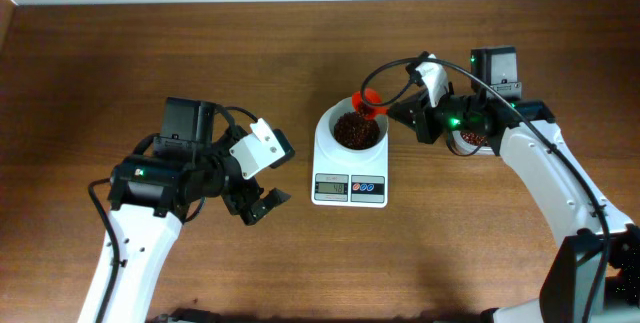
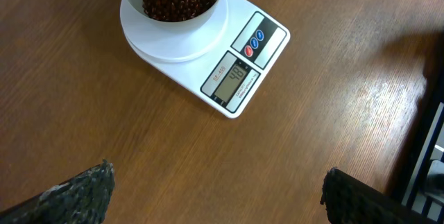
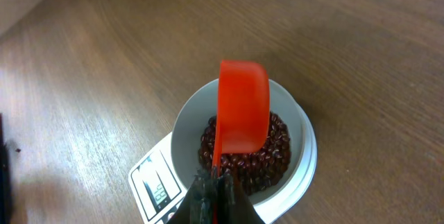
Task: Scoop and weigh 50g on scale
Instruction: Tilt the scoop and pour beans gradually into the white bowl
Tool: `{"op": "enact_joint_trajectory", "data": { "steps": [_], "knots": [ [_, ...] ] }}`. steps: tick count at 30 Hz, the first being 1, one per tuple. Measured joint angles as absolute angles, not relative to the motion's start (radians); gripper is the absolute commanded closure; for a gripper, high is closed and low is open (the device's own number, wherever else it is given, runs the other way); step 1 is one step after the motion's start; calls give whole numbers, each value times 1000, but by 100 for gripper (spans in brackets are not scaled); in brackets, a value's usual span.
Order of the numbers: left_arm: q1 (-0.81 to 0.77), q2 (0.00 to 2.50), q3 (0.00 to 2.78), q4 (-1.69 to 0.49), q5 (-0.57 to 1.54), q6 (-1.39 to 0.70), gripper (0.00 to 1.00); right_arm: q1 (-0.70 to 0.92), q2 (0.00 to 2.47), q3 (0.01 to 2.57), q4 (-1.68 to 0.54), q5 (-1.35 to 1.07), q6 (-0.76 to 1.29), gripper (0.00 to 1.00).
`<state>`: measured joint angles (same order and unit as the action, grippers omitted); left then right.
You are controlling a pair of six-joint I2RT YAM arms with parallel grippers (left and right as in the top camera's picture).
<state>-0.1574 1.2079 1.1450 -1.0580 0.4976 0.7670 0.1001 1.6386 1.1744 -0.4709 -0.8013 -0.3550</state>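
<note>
Two grippers flanked the scale [image 1: 349, 189], which sat near the middle of the counter [image 1: 300, 43] with its display facing the robot. The left gripper [image 1: 262, 204] hung to the scale's left, near it but not touching, its fingers spread wide with nothing between them. The right gripper [image 1: 398, 111], above the scale's far right corner, was clamped on the handle of a red scoop [image 1: 369, 101]. The scoop was tilted over the white bowl [image 3: 186, 127] of beans [image 1: 354, 131] standing on the scale.
</note>
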Motion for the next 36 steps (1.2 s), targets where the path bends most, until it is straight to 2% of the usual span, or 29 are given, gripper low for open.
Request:
{"op": "enact_joint_trajectory", "data": {
  "steps": [12,17,36],
  "knots": [
    [-157,1208,1145,-1058,498,767,1,100,1639,1174,-474,-855,-419,96],
    [-157,1208,1145,-1058,498,767,1,100,1639,1174,-467,-781,-377,96],
    [-157,1208,1145,-1058,498,767,1,100,1639,1174,-467,-775,-369,96]
  ]
}}
